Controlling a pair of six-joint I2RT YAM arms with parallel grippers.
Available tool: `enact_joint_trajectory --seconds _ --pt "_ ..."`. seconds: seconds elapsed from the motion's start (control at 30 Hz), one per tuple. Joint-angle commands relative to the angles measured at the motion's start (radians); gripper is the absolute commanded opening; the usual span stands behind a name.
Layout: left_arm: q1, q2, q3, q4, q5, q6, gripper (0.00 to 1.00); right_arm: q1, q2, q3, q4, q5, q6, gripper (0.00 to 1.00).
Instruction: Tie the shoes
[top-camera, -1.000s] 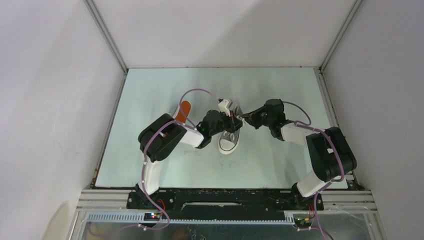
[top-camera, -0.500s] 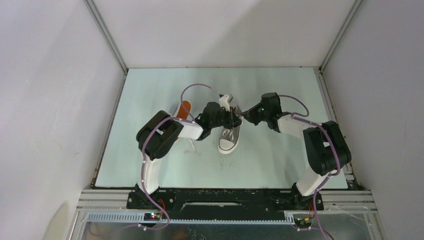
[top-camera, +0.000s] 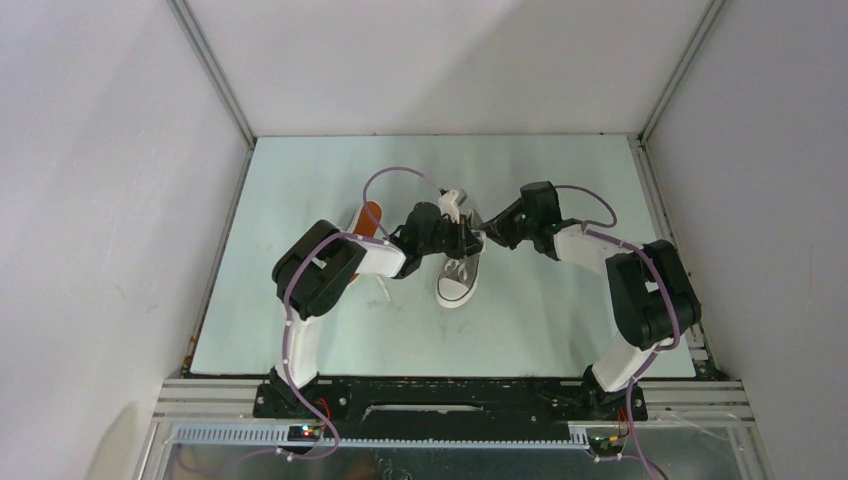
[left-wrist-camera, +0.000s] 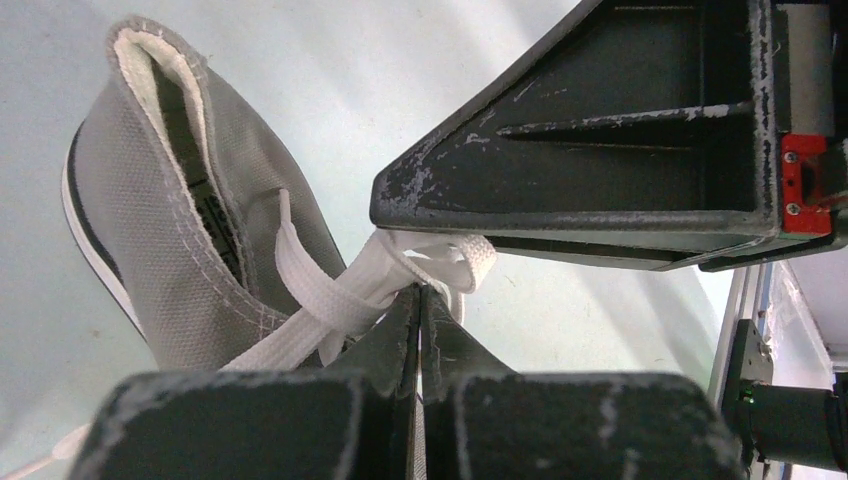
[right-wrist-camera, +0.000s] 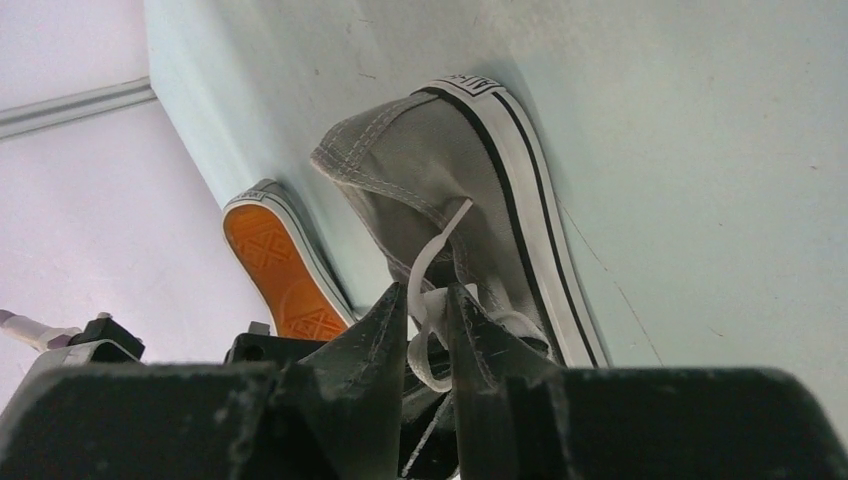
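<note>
left gripper (left-wrist-camera: 419, 292) is pinched shut on the lace (left-wrist-camera: 330, 300), probably keeping it taut above the shoe (top-camera: 458, 282) mid table (top-camera: 560, 320); right gripper (right-wrist-camera: 427, 305) sits slightly parted around a strand, other shoe (top-camera: 370, 217) tipped over nearby

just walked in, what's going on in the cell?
Both arms meet over the upright shoe mid-table, working its lace. The left gripper is shut on the lace. The right gripper has its jaws slightly apart, with a loop of lace between them. The other shoe lies on its side, orange sole showing. No finished bow visible.
</note>
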Motion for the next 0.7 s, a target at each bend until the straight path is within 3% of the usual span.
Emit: enact_joint_trajectory --seconds 0.0,0.2,0.53,0.67 --pt "0.003 0.000 0.011 -0.066 0.012 0.037 0.00 -0.003 0.001 0.050 -0.029 0.025 -0.038 0.24" --pt "0.002 -0.004 0.011 -0.073 0.009 0.043 0.00 -0.013 -0.008 0.051 -0.066 0.014 -0.093 0.36" --pt "0.002 0.002 0.015 -0.075 0.014 0.042 0.00 -0.016 -0.001 0.098 -0.133 0.020 -0.210 0.37" --pt "0.003 0.000 0.015 -0.078 0.013 0.043 0.00 -0.014 -0.010 0.117 -0.160 0.033 -0.277 0.43"
